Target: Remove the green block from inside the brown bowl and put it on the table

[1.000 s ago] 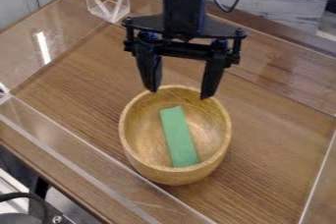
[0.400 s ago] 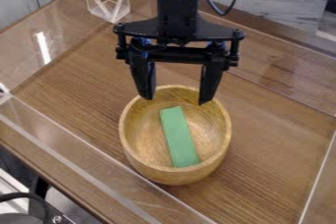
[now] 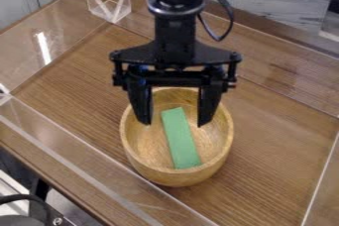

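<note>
The green block (image 3: 179,139), a flat bright bar, lies lengthwise inside the brown bowl (image 3: 146,163), which stands on the table (image 3: 79,81) near the front. My gripper (image 3: 175,107) hangs pointing down just over the bowl's far half, above the block's far end. It is open wide, with one black finger (image 3: 142,103) on the left of the block and the other on the right, reaching to about rim height. Nothing is between the fingers, and the block lies untouched.
Low clear acrylic walls (image 3: 54,141) border the tabletop at the front left and right. A clear folded plastic piece (image 3: 106,4) stands at the far left corner. Bare wood lies to the left and right of the bowl.
My gripper has come toward the camera and a little lower, from behind the bowl's far rim to over the bowl. It also rolled slightly. The block and bowl have not moved.
</note>
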{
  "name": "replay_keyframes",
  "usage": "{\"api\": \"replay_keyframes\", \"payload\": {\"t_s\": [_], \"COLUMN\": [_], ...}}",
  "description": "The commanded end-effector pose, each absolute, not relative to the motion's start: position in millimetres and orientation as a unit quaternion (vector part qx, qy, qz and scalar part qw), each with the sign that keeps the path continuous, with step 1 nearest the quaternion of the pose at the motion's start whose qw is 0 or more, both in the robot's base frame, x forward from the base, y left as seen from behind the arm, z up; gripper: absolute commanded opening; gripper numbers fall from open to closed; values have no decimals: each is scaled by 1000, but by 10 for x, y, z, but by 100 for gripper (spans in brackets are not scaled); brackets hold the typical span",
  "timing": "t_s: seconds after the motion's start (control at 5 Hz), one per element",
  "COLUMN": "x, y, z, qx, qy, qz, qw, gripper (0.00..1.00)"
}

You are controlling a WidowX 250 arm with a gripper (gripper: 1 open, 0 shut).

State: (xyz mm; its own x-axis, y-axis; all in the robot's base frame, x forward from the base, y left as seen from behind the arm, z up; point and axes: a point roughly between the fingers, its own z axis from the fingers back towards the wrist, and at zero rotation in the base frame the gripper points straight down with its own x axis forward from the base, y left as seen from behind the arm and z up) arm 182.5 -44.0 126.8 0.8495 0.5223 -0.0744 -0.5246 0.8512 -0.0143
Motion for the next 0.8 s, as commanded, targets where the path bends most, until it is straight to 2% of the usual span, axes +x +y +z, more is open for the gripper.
{"api": "replay_keyframes", "payload": {"t_s": [0.0, 0.4, 0.6], "x": [1870, 1986, 2055], "y": [-461, -371, -285], "z": [1199, 978, 930], "qx": [-27, -39, -48], "qy": [19, 21, 20], "qz": [276, 241, 212], "qw": [961, 970, 976], "gripper": [100, 100, 100]}}
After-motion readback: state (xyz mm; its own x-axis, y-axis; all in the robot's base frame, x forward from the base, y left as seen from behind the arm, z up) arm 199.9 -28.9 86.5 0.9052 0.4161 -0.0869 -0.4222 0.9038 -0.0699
